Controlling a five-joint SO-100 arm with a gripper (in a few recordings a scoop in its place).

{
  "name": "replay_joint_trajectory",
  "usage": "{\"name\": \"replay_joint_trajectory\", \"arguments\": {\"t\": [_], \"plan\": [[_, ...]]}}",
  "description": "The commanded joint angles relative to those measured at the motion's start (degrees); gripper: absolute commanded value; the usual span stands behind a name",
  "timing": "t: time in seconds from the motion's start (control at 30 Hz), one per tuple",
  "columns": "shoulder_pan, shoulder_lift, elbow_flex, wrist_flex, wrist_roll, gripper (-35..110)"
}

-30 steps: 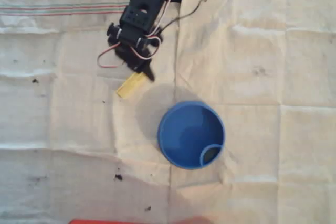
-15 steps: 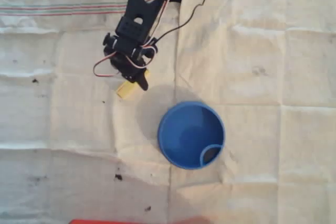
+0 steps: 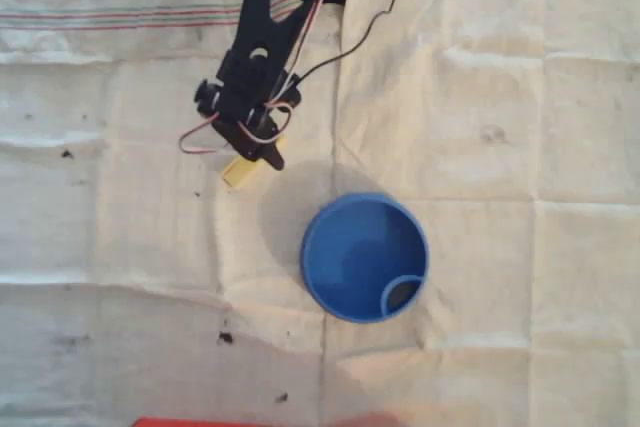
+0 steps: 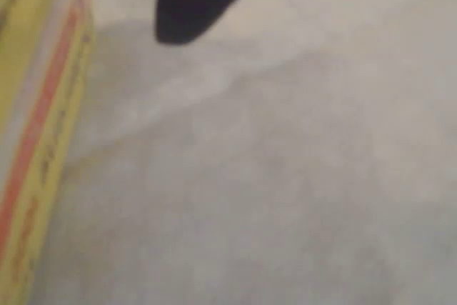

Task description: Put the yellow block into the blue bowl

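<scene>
The yellow block (image 3: 236, 171) lies on the white cloth, up and left of the blue bowl (image 3: 312, 247), which stands upright with a loop-shaped part inside its lower right rim. In the overhead view my black gripper (image 3: 262, 152) hangs right over the block and hides its upper right end. The wrist view is blurred and very close: the yellow block (image 4: 43, 126) runs along the left edge, one dark fingertip (image 4: 193, 5) points down at the top, and bare cloth lies between the two. The jaws look open, with nothing held.
A creased white cloth (image 3: 500, 147) covers the table, with a red-striped band (image 3: 100, 19) at the upper left and a few dark specks. A red thing (image 3: 200, 422) pokes in at the bottom edge. The arm's wires (image 3: 350, 27) trail toward the top.
The gripper has shifted left and down over the yellow block, so more of the block is covered. Block and bowl have stayed in place.
</scene>
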Motion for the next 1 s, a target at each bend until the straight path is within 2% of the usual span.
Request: {"name": "replay_joint_trajectory", "arguments": {"t": [0.0, 0.27, 0.67, 0.97], "plan": [[0.4, 0.5, -3.8, -1.4, -0.2, 33], [0.1, 0.2, -3.1, -6.6, -0.4, 26], [0.2, -3.2, -3.8, -6.8, 0.2, 9], [0.3, -2.4, -3.8, -6.8, 0.2, 7]]}}
